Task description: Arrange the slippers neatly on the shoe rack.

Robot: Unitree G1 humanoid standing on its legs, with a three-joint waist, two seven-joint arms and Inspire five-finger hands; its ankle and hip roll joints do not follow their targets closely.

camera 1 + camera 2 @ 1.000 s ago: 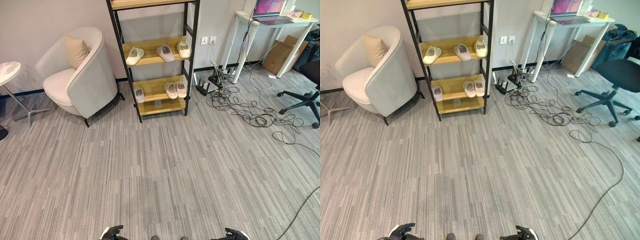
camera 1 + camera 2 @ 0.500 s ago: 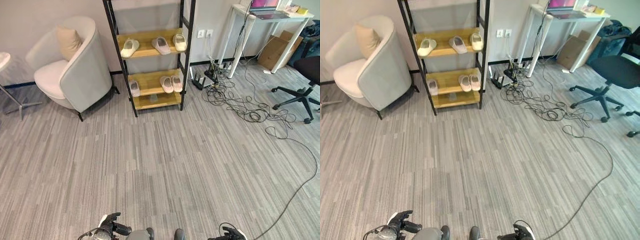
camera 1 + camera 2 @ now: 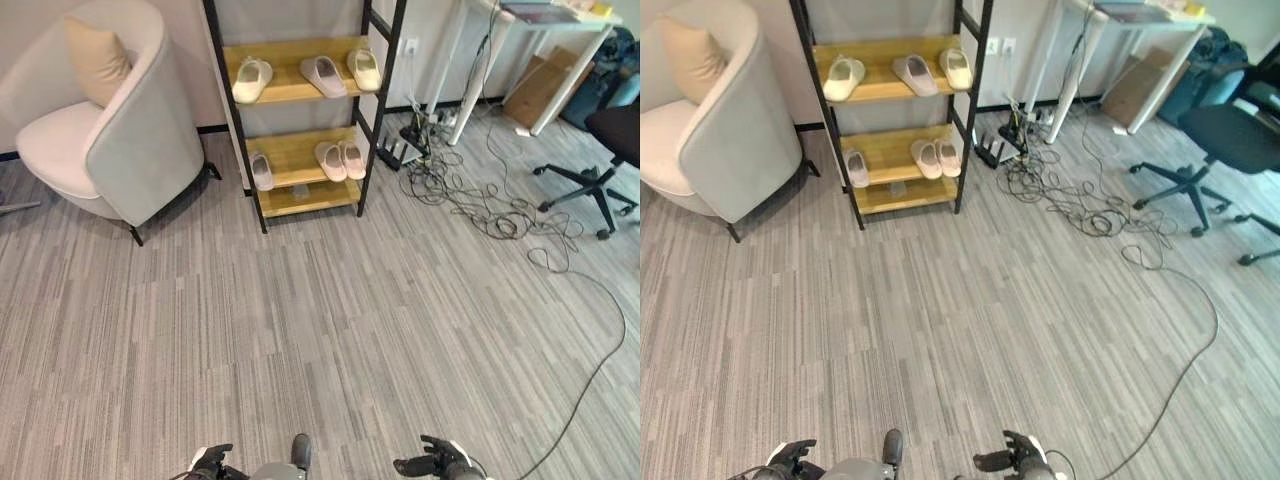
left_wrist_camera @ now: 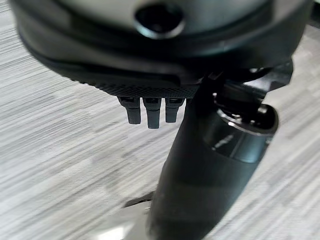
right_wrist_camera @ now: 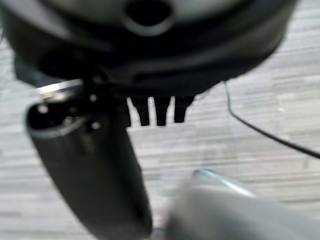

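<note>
Pale, cream-coloured slippers sit on two wooden shelves of the black-framed shoe rack point(image 3: 300, 110), which stands against the wall well away from the robot across a stretch of grey striped carpet point(image 3: 320, 320). On the upper shelf three slippers lie spread out: the left one point(image 3: 251, 79) angled toward the corner, the middle one point(image 3: 323, 75) turned the other way, and the right one point(image 3: 364, 69) nearly straight; they do not sit as a matched, parallel set. On the lower shelf a pair point(image 3: 340, 159) rests side by side, touching or nearly so, while a single slipper point(image 3: 261, 170) lies apart near the left post. All look soft, open-backed and light, with rounded closed toes. Both hands hang low at the near edge of the head views, the left hand point(image 3: 208, 462) and the right hand point(image 3: 436, 462), each holding nothing; the wrist views show straight fingers point(image 4: 147, 113) over bare carpet, so both are relaxed and spread rather than curled. That low, empty posture fits a robot standing off from the rack, too far to reach any shelf. A grey armchair point(image 3: 110, 130) with a cushion stands just left of the rack, and loose cables point(image 3: 480, 200) trail on the floor to its right.
</note>
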